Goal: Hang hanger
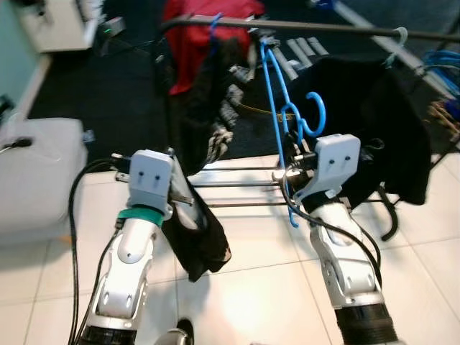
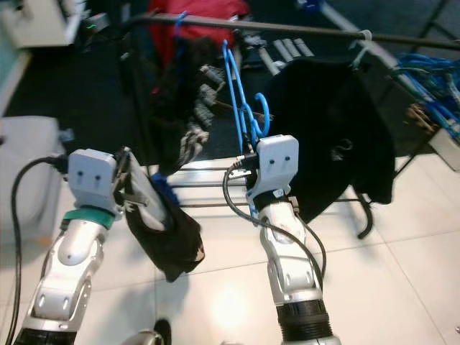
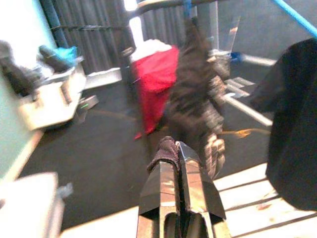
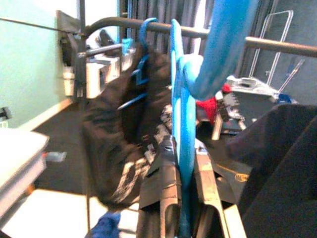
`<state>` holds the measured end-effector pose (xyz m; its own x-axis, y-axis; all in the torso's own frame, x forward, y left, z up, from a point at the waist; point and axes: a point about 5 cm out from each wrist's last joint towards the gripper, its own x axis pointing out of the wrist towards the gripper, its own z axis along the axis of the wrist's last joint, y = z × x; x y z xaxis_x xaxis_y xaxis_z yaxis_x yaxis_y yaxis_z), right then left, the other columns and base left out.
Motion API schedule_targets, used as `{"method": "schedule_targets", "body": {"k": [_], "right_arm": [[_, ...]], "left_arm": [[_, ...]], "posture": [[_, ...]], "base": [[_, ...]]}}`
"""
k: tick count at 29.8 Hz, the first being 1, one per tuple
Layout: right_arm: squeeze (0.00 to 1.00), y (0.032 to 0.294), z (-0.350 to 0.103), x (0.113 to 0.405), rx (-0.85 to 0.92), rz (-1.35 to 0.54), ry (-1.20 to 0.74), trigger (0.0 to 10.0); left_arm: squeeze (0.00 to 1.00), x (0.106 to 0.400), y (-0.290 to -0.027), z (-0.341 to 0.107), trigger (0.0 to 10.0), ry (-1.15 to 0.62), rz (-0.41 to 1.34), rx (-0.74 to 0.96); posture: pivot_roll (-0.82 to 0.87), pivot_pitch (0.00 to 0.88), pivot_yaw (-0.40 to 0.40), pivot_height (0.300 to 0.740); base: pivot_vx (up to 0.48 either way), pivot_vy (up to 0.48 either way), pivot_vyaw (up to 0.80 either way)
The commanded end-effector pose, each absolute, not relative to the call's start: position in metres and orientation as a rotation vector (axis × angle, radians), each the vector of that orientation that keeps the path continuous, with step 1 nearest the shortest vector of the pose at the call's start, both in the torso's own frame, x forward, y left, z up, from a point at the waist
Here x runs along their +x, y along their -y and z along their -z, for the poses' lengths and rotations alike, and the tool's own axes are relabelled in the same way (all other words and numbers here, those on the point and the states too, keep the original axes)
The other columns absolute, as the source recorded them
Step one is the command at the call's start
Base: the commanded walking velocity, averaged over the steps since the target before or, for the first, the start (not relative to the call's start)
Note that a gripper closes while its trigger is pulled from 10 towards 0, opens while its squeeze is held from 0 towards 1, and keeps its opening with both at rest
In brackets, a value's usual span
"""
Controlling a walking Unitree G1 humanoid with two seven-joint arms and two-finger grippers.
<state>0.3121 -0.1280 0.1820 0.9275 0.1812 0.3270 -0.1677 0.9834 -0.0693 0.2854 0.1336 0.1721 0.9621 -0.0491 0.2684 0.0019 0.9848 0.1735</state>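
A blue plastic hanger (image 1: 275, 86) stands upright in front of the dark clothes rail (image 1: 323, 26), its hook (image 1: 315, 115) curling below the rail. My right gripper (image 4: 181, 145) is shut on the hanger's blue bar (image 4: 178, 119). My left gripper (image 3: 173, 148) is shut on a black garment (image 1: 195, 233) that hangs limp under it, low and left of the hanger. On the rail hang a dark patterned garment (image 1: 215, 100) and a black one (image 1: 374, 118) on a pale hanger (image 1: 399, 36); a red cloth lies beyond the rack.
The rack's lower bars (image 1: 237, 185) cross just past both wrists. A pale stool stands on the floor at the left. Several blue hangers (image 1: 442, 61) lie at the far right. White tiles (image 1: 251, 287) are underfoot, with dark carpet (image 1: 108, 86) beyond.
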Motion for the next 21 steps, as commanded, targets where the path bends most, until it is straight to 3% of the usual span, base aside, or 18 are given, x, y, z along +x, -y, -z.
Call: {"method": "schedule_targets", "body": {"k": [1, 7, 18, 21], "right_arm": [[0.00, 0.139, -0.180, 0.317, -0.004, -0.130, 0.321, 10.0], [0.00, 0.140, -0.180, 0.317, -0.003, -0.128, 0.321, 10.0], [0.00, 0.125, -0.182, 0.323, 0.028, -0.154, 0.332, 10.0], [0.00, 0.120, -0.179, 0.326, 0.052, -0.184, 0.314, 10.0]], "left_arm": [[0.00, 0.288, -0.130, -0.183, 10.0, 0.325, 0.030, 0.186], [0.00, 0.287, -0.131, -0.185, 10.0, 0.333, 0.029, 0.187], [0.00, 0.286, -0.142, -0.187, 10.0, 0.299, -0.003, 0.178], [0.00, 0.291, -0.153, -0.186, 10.0, 0.228, -0.088, 0.121]], "posture": [[-0.03, 0.014, -0.014, 0.740], [-0.03, 0.020, -0.014, 0.740], [0.01, 0.022, -0.018, 0.740], [0.05, 0.041, -0.044, 0.740]], "base": [[-0.352, 0.000, 0.00], [-0.338, 0.000, 0.00], [0.000, 0.000, 0.00], [0.000, 0.000, 0.00]]}}
